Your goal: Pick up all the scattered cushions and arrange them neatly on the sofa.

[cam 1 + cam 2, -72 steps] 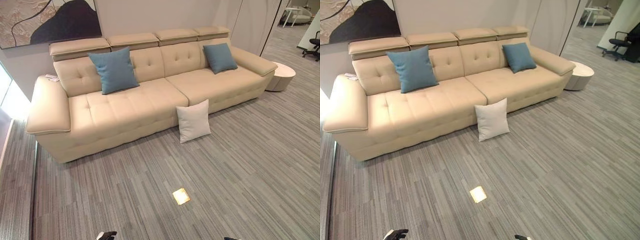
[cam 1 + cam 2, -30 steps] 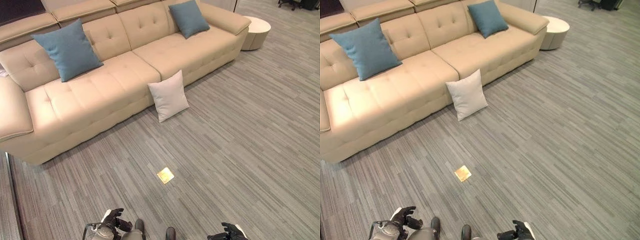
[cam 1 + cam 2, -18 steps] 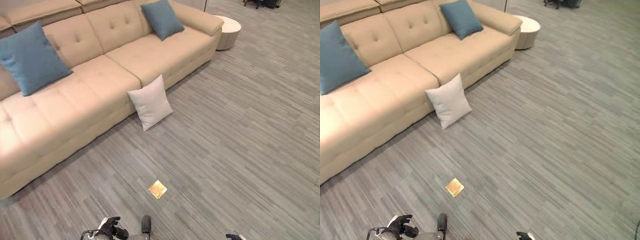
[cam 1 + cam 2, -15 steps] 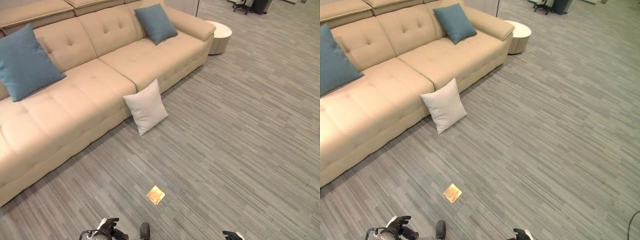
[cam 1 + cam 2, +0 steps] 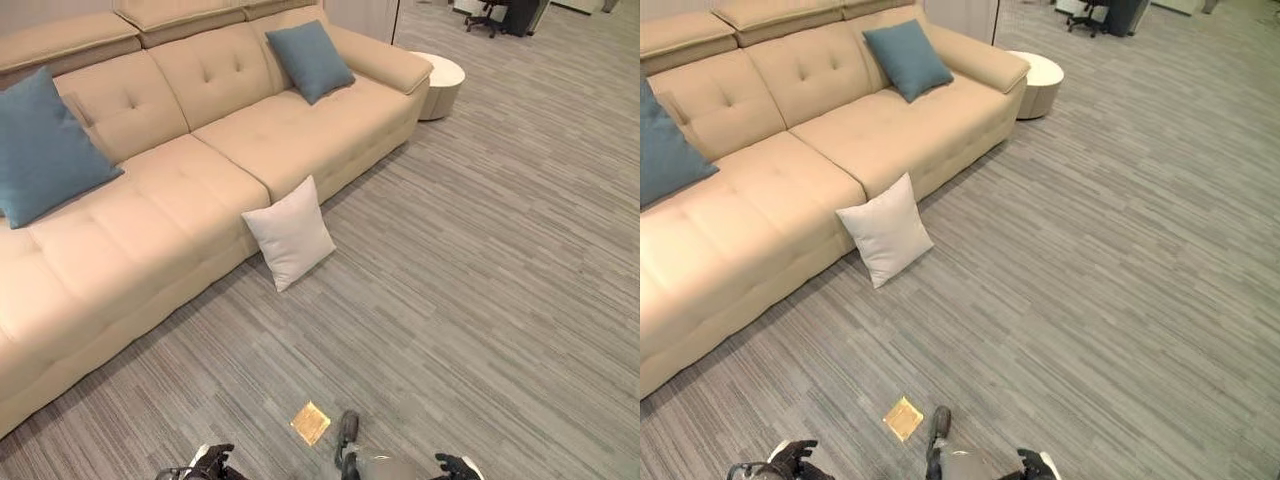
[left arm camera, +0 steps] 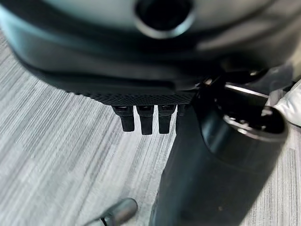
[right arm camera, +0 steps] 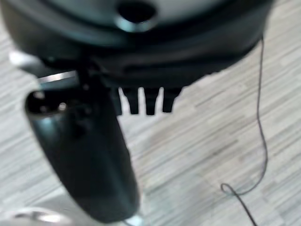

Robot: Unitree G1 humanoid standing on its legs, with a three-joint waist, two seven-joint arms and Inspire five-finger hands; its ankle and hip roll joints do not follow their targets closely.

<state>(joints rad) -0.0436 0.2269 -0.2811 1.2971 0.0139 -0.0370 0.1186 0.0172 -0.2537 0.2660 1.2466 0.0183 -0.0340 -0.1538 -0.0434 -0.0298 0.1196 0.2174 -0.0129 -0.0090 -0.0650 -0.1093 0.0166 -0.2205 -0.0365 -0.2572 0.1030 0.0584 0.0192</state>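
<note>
Approach step I'd say: white cushion (image 5: 290,233) leans against sofa (image 5: 150,210); both hands (image 6: 146,117) (image 7: 146,101) empty, fingers relaxed; walking closer next.

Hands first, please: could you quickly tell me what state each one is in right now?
Left hand: open, fingers straight, holding nothing.
Right hand: open, fingers straight, holding nothing.
</note>
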